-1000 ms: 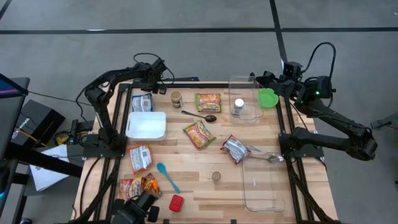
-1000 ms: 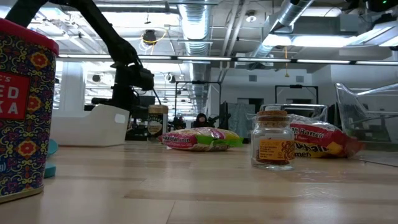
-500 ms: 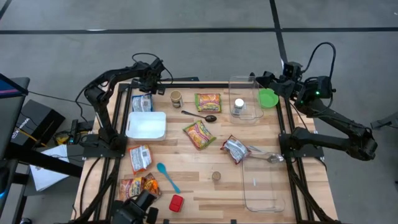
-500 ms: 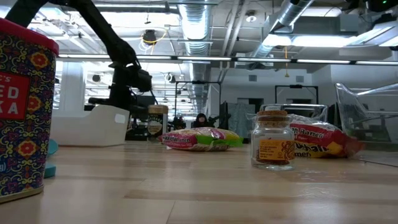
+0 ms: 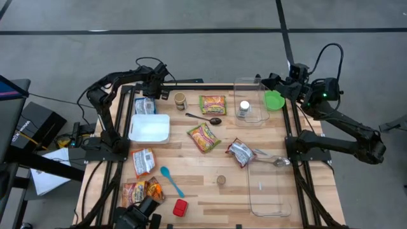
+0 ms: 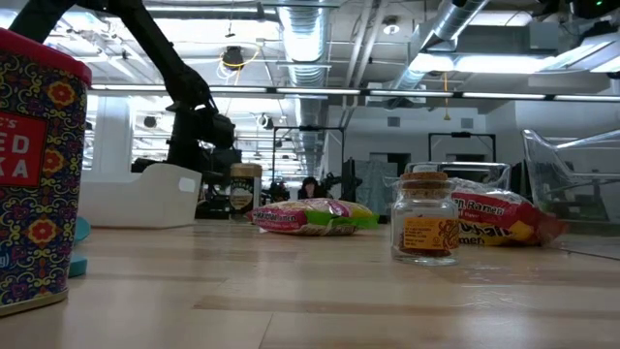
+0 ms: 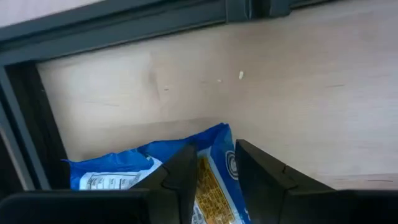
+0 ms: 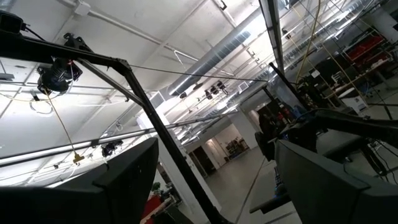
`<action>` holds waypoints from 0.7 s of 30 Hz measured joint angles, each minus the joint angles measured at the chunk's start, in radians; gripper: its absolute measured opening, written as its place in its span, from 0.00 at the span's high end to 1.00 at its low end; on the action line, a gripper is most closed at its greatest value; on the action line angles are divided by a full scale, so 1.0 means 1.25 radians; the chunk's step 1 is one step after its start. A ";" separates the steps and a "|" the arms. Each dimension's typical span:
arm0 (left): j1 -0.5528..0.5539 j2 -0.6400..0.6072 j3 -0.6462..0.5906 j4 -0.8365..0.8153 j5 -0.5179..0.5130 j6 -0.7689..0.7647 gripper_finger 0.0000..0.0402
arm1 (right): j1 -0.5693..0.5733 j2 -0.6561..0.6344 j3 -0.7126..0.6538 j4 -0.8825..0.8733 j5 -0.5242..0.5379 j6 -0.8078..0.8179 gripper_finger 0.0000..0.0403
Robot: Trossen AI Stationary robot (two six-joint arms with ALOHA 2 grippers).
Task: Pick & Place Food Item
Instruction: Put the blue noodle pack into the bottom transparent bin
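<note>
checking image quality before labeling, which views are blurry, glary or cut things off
Low view: red tin looms close and cropped, ceiling lights glare. Left wrist view: soft, blue packet between the left gripper fingers. Right wrist view: mostly bright ceiling. High view: evenly lit.

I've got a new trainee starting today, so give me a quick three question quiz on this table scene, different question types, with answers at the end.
1. True or false: the left gripper is closed on the blue packet.
2. What stands inside the clear bin at the far right of the table?
A. a white-lidded jar
B. the red tin
C. the blue spoon
3. Fill in: the right gripper waits, open, next to the green ____.

Key
1. True: its fingers pinch the packet's edge at the table's far left corner.
2. A: the jar.
3. Bowl.
</note>
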 joint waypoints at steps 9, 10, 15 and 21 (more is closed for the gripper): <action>0.000 0.000 -0.006 0.031 0.000 -0.002 0.76 | 0.000 0.000 0.000 -0.002 0.000 0.000 0.22; 0.000 0.000 -0.006 0.033 0.000 -0.002 0.77 | 0.001 0.000 0.000 -0.002 0.000 0.000 0.22; 0.000 0.000 -0.006 0.037 0.000 0.003 0.88 | 0.001 0.000 0.000 -0.002 0.000 0.001 0.22; 0.000 0.000 -0.006 0.037 0.000 0.006 0.99 | 0.001 0.000 0.000 -0.002 0.000 0.000 0.22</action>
